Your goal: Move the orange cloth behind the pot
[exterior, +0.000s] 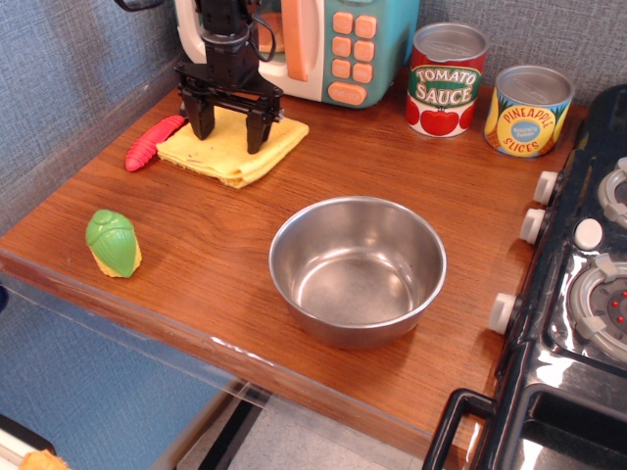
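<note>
The orange cloth (235, 155) is a folded yellow square lying flat on the wooden counter at the back left, in front of the toy microwave. My gripper (230, 137) stands upright right over it, its two black fingers spread wide with the tips at the cloth's surface. I cannot tell whether the tips touch the fabric. The pot (358, 268) is a shiny steel bowl, empty, in the middle of the counter towards the front, well to the right of the cloth and nearer the camera.
A toy microwave (323, 44) stands at the back. A tomato sauce can (447, 80) and a pineapple can (528, 110) stand at the back right. A red-handled spoon (152, 144) lies just left of the cloth. A green and yellow toy (113, 244) sits front left. A stove (588, 294) borders the right.
</note>
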Controlling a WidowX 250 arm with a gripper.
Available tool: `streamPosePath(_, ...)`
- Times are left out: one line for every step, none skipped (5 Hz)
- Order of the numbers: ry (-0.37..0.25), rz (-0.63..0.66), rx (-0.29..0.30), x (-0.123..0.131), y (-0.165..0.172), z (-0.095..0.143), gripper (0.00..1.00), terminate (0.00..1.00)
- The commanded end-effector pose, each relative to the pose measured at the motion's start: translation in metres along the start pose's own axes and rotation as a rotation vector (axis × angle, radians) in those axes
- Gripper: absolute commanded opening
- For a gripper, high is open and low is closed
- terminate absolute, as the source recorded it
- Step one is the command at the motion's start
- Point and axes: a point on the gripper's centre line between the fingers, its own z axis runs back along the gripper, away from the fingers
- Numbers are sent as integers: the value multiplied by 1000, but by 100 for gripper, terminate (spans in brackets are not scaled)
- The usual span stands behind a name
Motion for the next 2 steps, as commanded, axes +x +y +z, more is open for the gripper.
streamPosePath(-219, -8, -67, 19, -10, 115, 100, 0)
streamPosePath(-245, -18, -58, 7, -9, 139, 100, 0)
